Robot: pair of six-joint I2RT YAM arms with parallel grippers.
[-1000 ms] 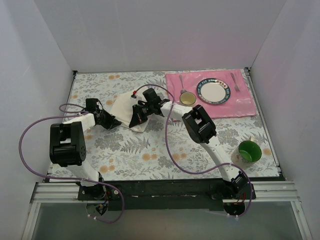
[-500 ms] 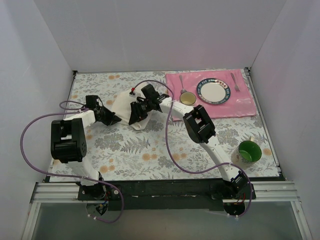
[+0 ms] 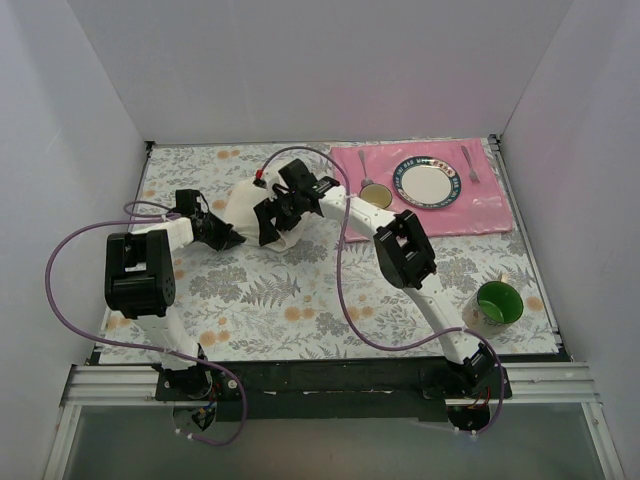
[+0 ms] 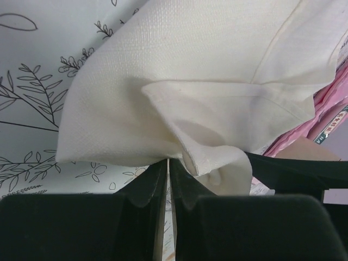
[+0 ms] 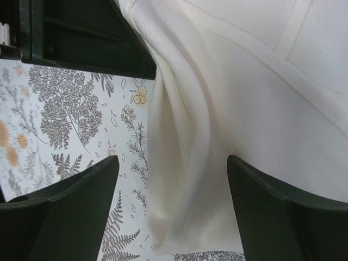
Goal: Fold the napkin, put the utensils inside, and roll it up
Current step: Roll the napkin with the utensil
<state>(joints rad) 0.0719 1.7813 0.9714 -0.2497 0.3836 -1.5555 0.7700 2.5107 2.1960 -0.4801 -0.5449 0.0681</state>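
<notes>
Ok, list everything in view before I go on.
napkin: one, off-white, rumpled, far left-centre of table
placemat: one, pink, far right
plate: one, white with dark rim, on placemat
spoon: one, silver, on placemat left of plate
fork: one, silver, on placemat right of plate
bowl: one, gold, small, placemat's left edge
cup: one, green, near right
table: one, floral print
left gripper: black, shut on napkin's edge
right gripper: black, open over napkin
</notes>
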